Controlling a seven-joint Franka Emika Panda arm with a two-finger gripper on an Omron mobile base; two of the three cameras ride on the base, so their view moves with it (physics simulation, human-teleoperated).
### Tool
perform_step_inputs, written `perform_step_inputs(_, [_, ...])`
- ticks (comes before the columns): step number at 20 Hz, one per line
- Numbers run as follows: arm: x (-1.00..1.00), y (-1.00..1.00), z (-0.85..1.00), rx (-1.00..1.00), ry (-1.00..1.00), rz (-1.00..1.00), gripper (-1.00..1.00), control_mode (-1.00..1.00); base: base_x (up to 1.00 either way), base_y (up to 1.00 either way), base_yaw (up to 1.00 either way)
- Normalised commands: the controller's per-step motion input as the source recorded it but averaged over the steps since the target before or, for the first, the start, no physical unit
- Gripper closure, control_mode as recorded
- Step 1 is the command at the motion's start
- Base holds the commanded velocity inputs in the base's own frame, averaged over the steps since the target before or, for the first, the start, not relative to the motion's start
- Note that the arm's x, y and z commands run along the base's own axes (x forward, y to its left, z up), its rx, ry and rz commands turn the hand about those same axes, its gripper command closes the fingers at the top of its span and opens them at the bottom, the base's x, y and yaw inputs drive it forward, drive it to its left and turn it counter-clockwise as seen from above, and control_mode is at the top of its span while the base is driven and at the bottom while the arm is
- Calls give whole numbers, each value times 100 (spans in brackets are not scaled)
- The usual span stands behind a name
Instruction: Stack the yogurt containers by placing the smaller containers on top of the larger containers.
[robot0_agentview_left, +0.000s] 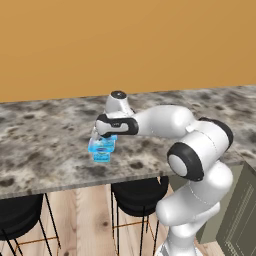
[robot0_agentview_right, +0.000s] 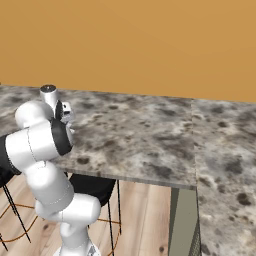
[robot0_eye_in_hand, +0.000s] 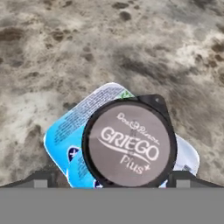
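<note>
Showing dark round cup (robot0_eye_in_hand: 129, 144) atop blue tub (robot0_eye_in_hand: 65, 131): hand view; fingers (robot0_eye_in_hand: 39, 178) spread.

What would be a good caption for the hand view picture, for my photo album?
Looking down on a dark round yogurt cup labelled Griego Plus, sitting atop light-blue yogurt tubs on a speckled stone counter.

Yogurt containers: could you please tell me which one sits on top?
The dark round cup, labelled GRIEGO Plus, sits on top; the light-blue tubs lie beneath.
</note>
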Motion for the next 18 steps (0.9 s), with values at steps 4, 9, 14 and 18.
perform_step_inputs(4, [-60, -7, 18, 2, -1, 0, -100, -100, 0, 0, 0])
perform_step_inputs(9, [-54, -34, 36, 6, 0, -2, -100, -100, 0, 0, 0])
perform_step_inputs(14, [-65, -74, 32, 13, 0, -7, -100, -100, 0, 0, 0])
perform_step_inputs(18, [-72, -66, 30, 14, -1, -13, -100, -100, 0, 0, 0])
